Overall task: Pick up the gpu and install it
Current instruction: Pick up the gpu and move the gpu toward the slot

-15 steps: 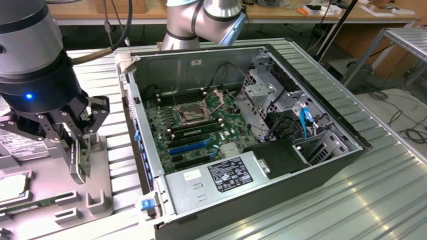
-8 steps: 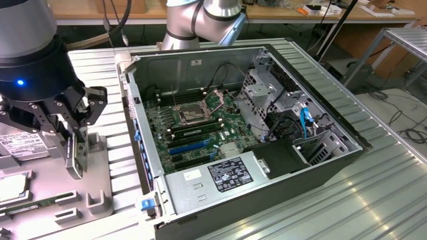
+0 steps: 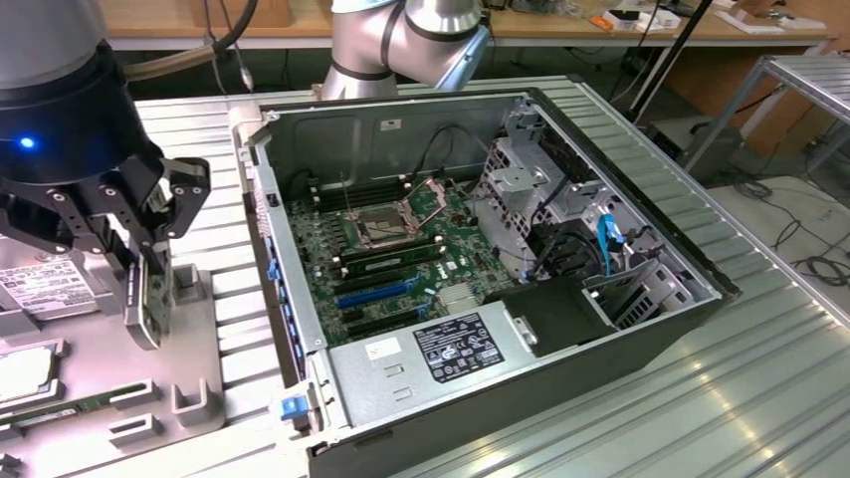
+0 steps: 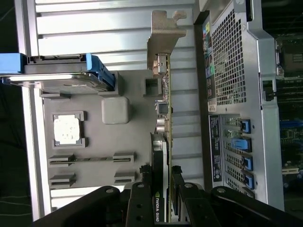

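The gpu [image 3: 145, 304] is a thin dark card that hangs edge-down over the grey parts tray [image 3: 199, 388], on the exterior view's left of the open computer case [image 3: 638, 249]. My gripper [image 3: 141, 254] is shut on the card's upper part, one black finger on each face. The wrist view looks along the gpu [image 4: 164, 118] edge-on. Its silver bracket [image 4: 163, 33] is at the far end, and the fingers [image 4: 141, 194] clamp the near end of it in the gripper [image 4: 160, 191]. The case's rear panel [image 4: 232, 94] lies just beside the card.
Inside the case the motherboard [image 3: 398, 239] shows blue expansion slots [image 3: 372, 294], with the power supply [image 3: 445, 344] in front and drive cages [image 3: 531, 189] behind. On the tray lie a hard drive with a white label [image 3: 47, 289], a green memory stick [image 3: 67, 406] and a processor [image 4: 66, 129].
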Robot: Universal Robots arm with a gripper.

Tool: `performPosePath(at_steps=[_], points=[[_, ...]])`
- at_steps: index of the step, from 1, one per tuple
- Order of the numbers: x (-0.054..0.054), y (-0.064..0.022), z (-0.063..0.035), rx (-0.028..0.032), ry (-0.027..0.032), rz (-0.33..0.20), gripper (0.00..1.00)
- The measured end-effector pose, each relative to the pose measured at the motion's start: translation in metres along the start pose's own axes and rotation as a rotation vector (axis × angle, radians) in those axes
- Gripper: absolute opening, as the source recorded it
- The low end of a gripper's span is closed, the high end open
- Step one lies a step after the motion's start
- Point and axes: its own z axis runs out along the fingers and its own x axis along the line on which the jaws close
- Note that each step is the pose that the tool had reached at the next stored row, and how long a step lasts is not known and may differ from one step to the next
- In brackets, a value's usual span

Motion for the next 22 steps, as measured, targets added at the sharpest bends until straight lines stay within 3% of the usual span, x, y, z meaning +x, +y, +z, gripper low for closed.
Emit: performPosePath(at_steps=[22], points=[[-0.001,0.0015,-0.0325,0.0,-0.0001,0.002,0.27]])
